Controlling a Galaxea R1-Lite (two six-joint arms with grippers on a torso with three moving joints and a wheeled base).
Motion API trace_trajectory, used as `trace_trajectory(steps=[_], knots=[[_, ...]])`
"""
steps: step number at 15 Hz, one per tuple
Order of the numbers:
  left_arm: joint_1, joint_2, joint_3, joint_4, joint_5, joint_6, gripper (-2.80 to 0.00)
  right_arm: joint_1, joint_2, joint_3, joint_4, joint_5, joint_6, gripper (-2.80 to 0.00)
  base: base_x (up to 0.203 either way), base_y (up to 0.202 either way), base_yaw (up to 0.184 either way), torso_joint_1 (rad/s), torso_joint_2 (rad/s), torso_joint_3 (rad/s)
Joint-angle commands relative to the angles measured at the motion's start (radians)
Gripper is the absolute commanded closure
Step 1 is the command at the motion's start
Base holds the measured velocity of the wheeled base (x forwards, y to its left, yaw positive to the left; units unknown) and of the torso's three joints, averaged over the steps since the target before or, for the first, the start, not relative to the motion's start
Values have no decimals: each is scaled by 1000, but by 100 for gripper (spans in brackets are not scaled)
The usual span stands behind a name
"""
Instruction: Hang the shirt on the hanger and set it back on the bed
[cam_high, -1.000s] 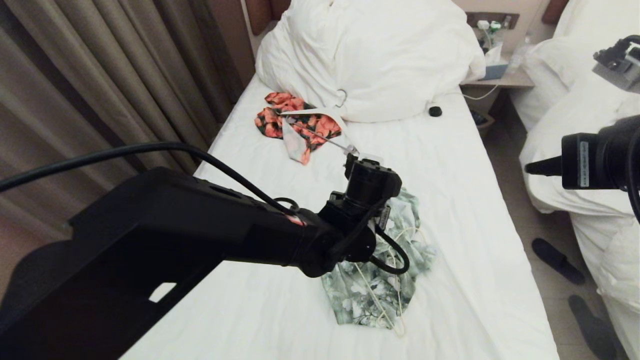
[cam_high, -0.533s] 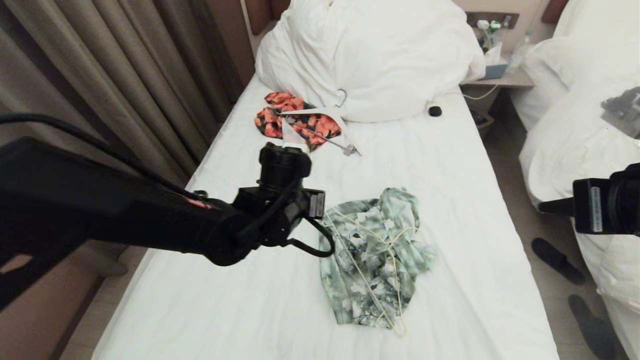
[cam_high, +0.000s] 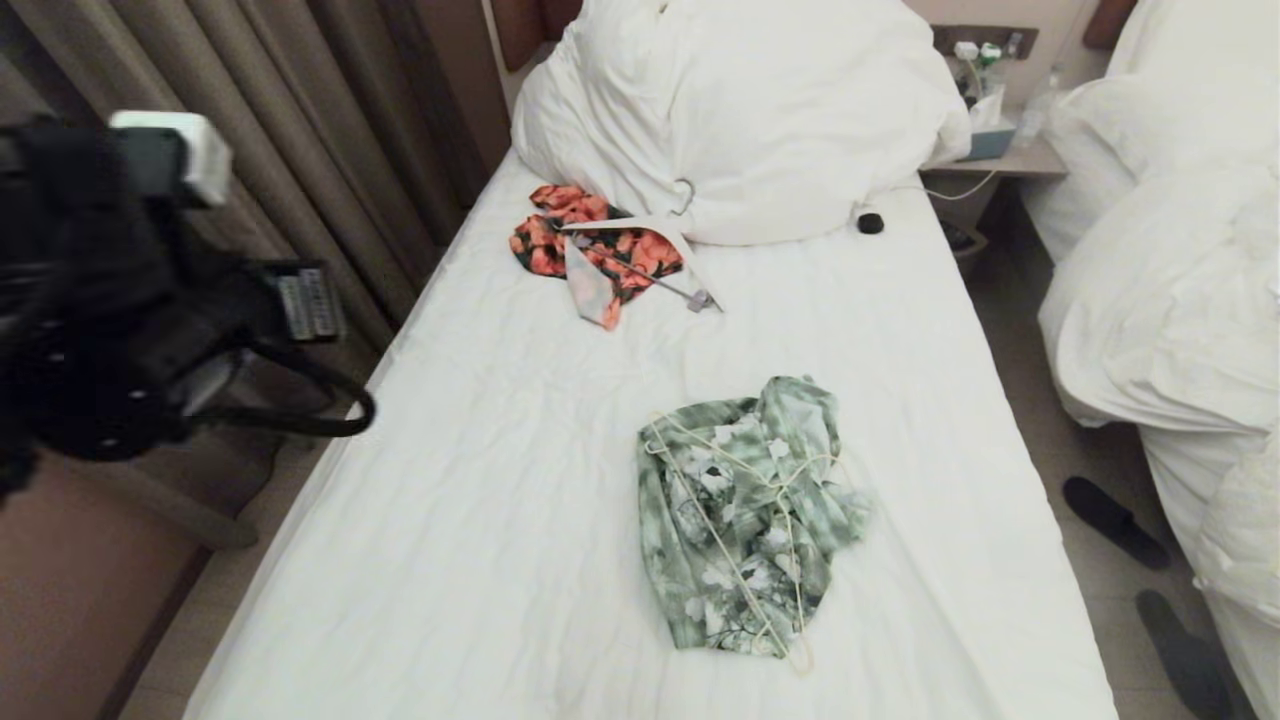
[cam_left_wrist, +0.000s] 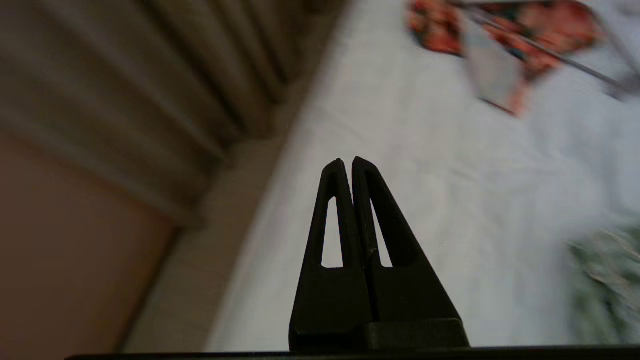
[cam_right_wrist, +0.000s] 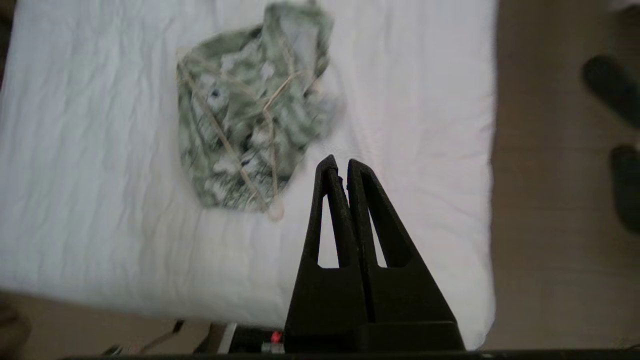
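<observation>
Heavy taupe curtains (cam_high: 300, 130) hang in folds along one side of the room, reaching a tan floor (cam_high: 1085, 560). A bedside table (cam_high: 1000, 160) stands by the beige wall, beside a second bed (cam_high: 1160, 300) with heaped white duvet; dark slippers (cam_high: 1115, 520) lie below it.

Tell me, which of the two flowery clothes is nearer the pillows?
The orange-red floral garment, lying right by the pillows. The green shirt lies farther down the bed.

Green-white floral shirt (cam_high: 745, 510), white bed (cam_high: 480, 520)

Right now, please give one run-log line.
shirt: on bed, hanger on top | left claw: shut, empty | right claw: shut, empty
</observation>
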Motion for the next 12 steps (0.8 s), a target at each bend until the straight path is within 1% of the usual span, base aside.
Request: trace_trajectory(steps=[1,3,5,6,8,10,11,12], knots=[[91,-271,90,4,21,27,0,-56,-194,50,3,-1,-14,0,0,0,0,0,0,0],[166,-439,217,8,33,46,0,-131,-330,128,5,1,-63,0,0,0,0,0,0,0],[217,-576,347,12,41,46,0,-185,-447,228,7,5,-110,0,0,0,0,0,0,0],[243,-634,387,15,45,44,0,-197,-486,274,6,7,-122,0,0,0,0,0,0,0],[322,-752,481,25,44,42,0,-204,-540,352,3,27,-129,0,0,0,0,0,0,0],[350,-866,599,30,33,41,0,-206,-544,400,0,45,-104,0,0,0,0,0,0,0],[355,-912,663,31,13,40,0,-205,-544,424,-8,72,-103,0,0,0,0,0,0,0],[358,-958,717,32,-24,40,0,-204,-544,450,-35,112,-107,0,0,0,0,0,0,0]])
